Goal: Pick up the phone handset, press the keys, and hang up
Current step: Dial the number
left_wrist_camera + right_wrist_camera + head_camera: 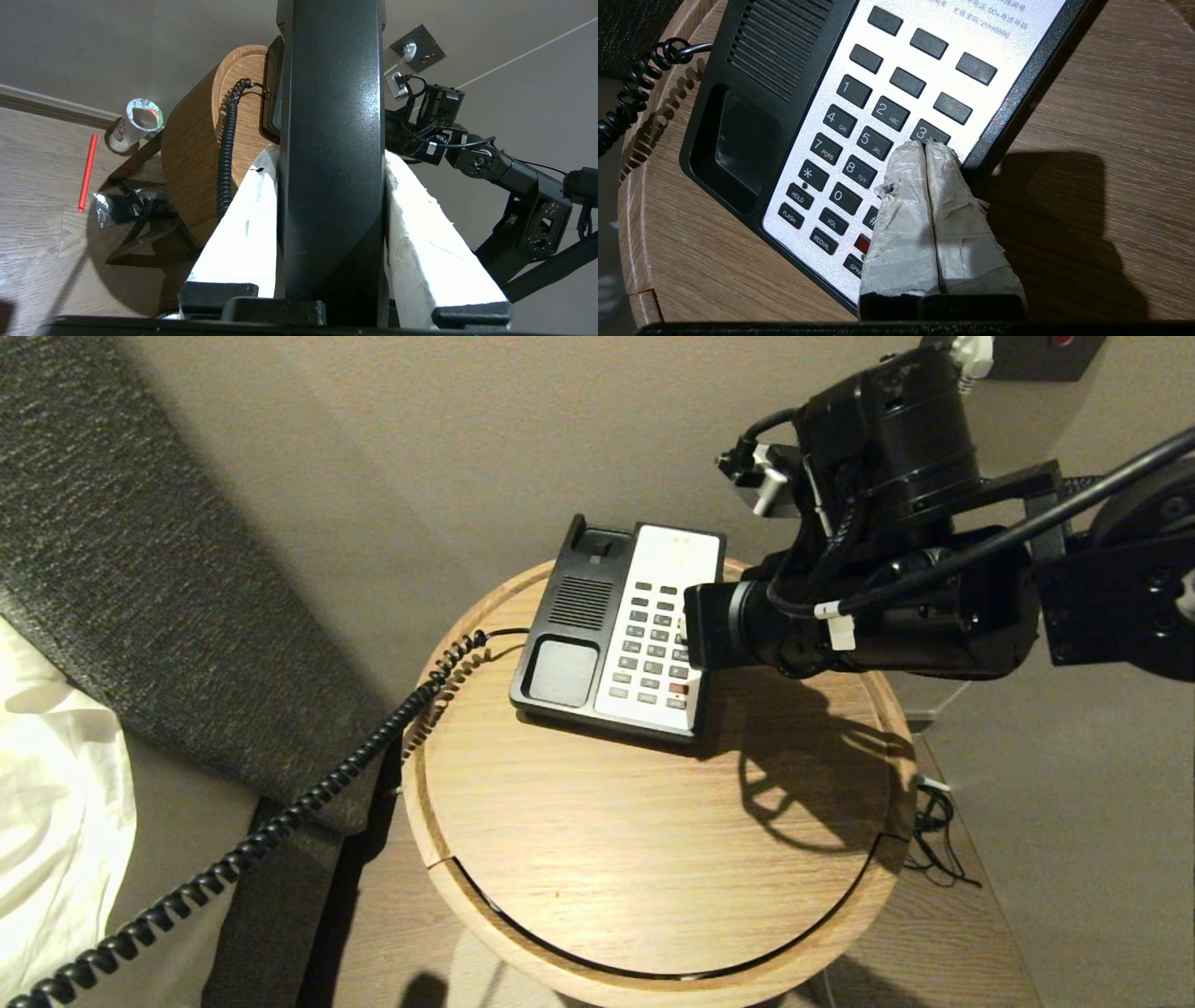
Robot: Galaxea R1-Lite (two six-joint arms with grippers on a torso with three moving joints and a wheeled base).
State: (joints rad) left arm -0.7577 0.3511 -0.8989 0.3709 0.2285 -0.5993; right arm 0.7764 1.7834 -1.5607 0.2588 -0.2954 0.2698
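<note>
Here, round wooden table (pixel 653 859) by grey wall (pixel 392 448), left gripper (pixel 329 154) jaws clamped on phone handset (pixel 331 116), right gripper (pixel 927 144) jaws together on keys (pixel 873 116).

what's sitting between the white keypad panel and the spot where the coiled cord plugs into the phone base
The empty handset cradle with its speaker grille; no handset rests there. The right wrist view shows it, keys on one side, coiled cord on the other.
</note>
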